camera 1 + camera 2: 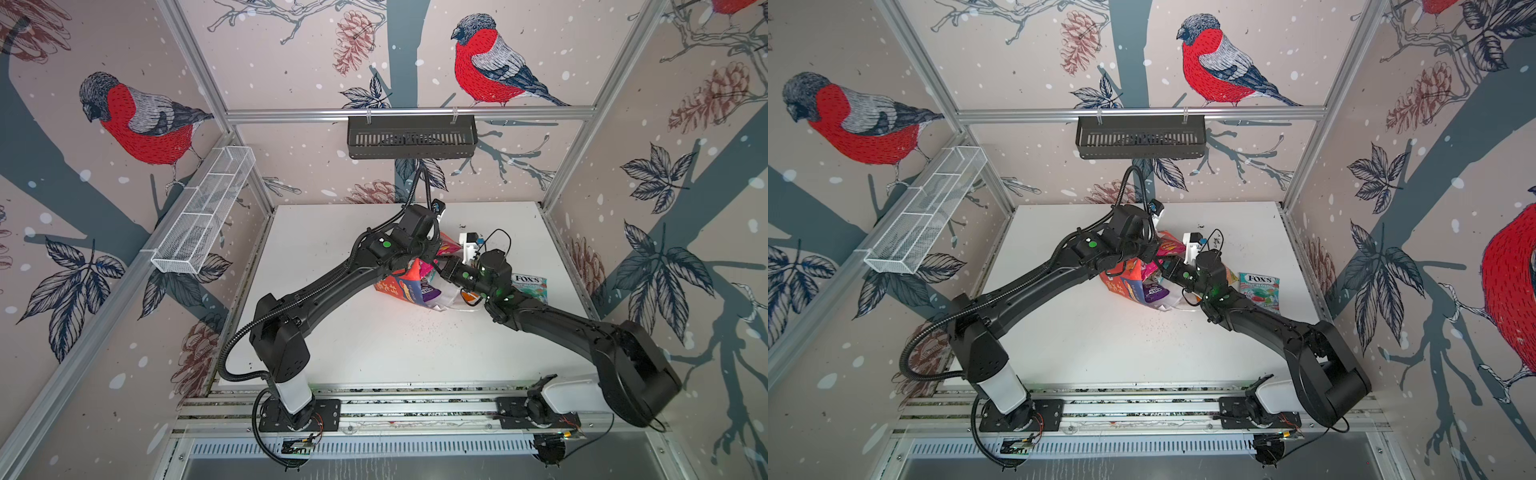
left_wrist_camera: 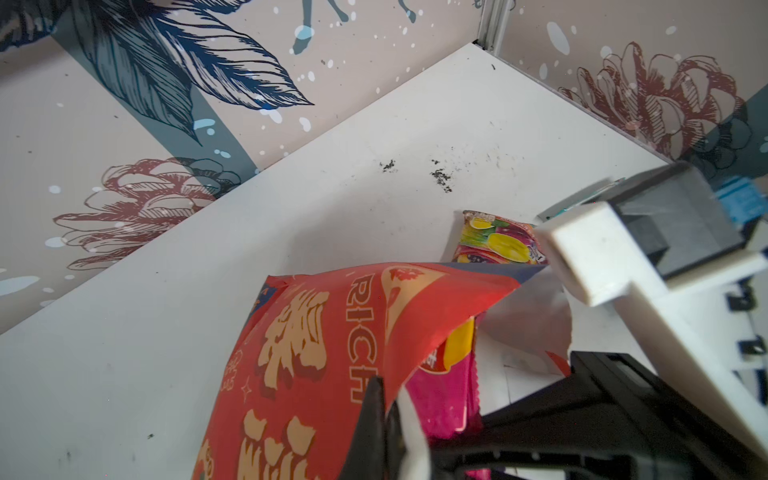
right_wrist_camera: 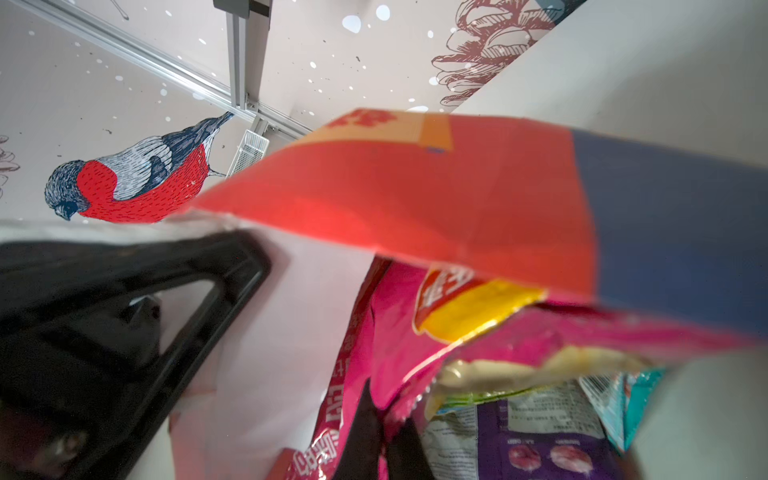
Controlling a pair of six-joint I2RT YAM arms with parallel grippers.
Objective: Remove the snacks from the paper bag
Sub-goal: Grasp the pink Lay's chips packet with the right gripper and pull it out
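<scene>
The paper bag (image 1: 397, 286) sits near the middle of the table (image 1: 374, 345), leaning rather than standing straight, its mouth turned toward my right side, and most of the snacks are inside it. The pink chip bag (image 3: 374, 332) fills that mouth, its long side running from deep in the bag out to the opening, with a purple pack (image 3: 540, 440) just beside it at the lip. My right gripper (image 3: 388, 413) is in the mouth with its jaws drawn together on the near edge of the pink chip bag, a thin pinch of foil and, as far as I can tell, nothing else. My left gripper (image 2: 390, 401) is clamped narrow on the red rim of the paper bag beside the opening, holding that wall up. So the chip bag lies straight ahead of my right jaws and in line with them, and my right arm is the nearer one; I judge the pull should go back along that long side while my left keeps the paper from following. Further out, a teal pack (image 1: 532, 289) lies flat on the table just past my right wrist, and a fruit-printed pack (image 2: 498, 243) lies behind the bag
</scene>
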